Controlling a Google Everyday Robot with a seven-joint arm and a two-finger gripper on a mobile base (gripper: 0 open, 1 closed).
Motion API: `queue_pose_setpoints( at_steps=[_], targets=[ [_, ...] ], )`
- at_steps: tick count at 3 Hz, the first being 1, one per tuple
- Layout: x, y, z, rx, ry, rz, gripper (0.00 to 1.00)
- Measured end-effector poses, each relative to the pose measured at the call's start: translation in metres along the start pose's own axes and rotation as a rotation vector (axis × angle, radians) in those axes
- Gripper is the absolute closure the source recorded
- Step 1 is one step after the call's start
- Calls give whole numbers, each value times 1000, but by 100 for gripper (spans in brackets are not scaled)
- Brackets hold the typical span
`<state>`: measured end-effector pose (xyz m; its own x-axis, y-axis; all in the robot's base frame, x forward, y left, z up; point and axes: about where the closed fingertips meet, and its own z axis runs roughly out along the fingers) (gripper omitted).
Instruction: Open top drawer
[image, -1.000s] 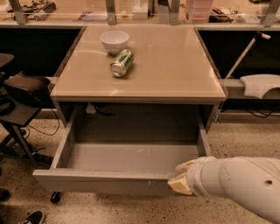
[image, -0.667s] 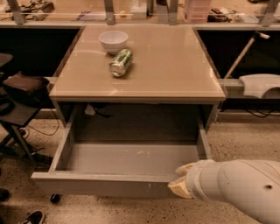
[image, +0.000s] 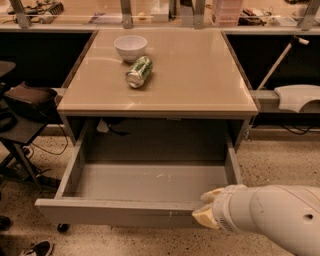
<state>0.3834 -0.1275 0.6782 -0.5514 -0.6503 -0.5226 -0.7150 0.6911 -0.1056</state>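
Note:
The top drawer is a wide, shallow grey box under the beige table top. It stands pulled far out towards me, with its inside bare except for small white scuff marks. My gripper is at the right end of the drawer's front panel. One tan fingertip lies over the rim on the inside and the other in front of the panel, so it is shut on the panel's top edge. My white forearm comes in from the lower right.
A white bowl and a green can lying on its side are on the table top. A dark chair and cables stand to the left. A shoe lies on the floor at the lower left. A white device is at the right.
The drawer has slid a little further out towards me, and my gripper has moved with it on the front panel. The bowl and can have not moved.

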Motion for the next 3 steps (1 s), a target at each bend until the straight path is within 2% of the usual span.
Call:
queue_pose_setpoints(
  at_steps=[1,3],
  targets=[
    [0,0,0,0,0,0,81],
    [0,0,0,0,0,0,35]
  ],
)
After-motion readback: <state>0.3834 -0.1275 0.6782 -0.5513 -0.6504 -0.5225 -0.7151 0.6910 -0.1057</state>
